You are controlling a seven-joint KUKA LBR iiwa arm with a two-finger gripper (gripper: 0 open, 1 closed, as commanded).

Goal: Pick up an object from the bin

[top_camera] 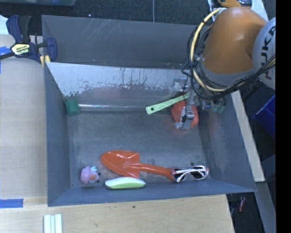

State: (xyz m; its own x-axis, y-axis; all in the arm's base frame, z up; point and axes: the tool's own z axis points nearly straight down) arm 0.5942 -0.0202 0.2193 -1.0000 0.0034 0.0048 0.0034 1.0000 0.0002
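The grey bin (136, 38) is the biggest thing under me: sloped metal walls and a scuffed, flat floor, most of it bare. Along the 6 o'clock wall lies an orange scoop (126, 163) with a long handle, and white-rimmed sunglasses (191, 173) touch the handle's end at about 5 o'clock. A pale green stick (162, 106) runs from my wrist toward the middle, up at 2 o'clock.

My gripper (186, 116) is down at 2 o'clock too, right on a red rounded thing (177, 111), which I take for my pick. I cannot tell whether the gripper is apart, together or clamped on it.

I judge the red thing to be light, hard plastic, smooth and curved, so likely to squirt out of a shallow pinch. I would take it across its widest middle, low down. The stick lies against it or just beside it (joined or loose, I cannot tell) and may drag along.

Smaller things lie well apart from me: a pale green oval (125, 182) at 6 o'clock, a pink toy (89, 174) at 7, a green block (72, 107) at 10.

The floor looks slick. There is open room toward 9 o'clock; the 3 o'clock wall is near.
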